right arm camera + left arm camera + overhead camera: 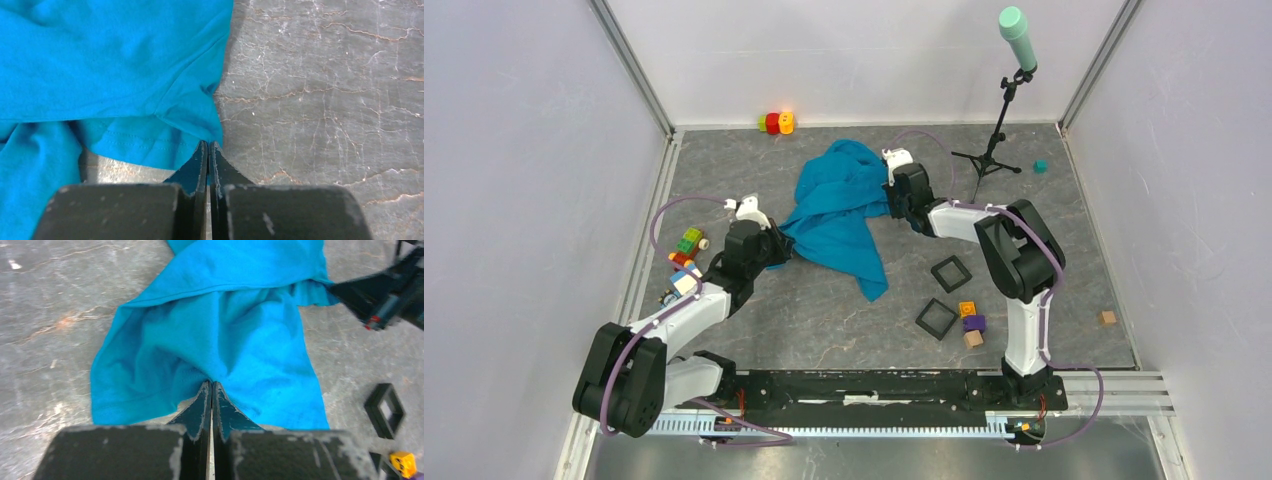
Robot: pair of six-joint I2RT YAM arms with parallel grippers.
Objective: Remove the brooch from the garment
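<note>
My left fingers (205,396) are pressed shut on a gathered fold at the near-left edge of the teal garment (839,205). My right fingers (202,157) are likewise closed, nipping its hem on the far-right side. The cloth lies on the worktop (844,310) between the two grips, its long axis running from the far side toward me. I cannot find the brooch in any view. I judge it hidden in the folds, so I cannot say which side is nearer.

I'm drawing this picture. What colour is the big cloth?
The cloth is plain teal blue, no pattern; clearest in the left wrist view.
</note>
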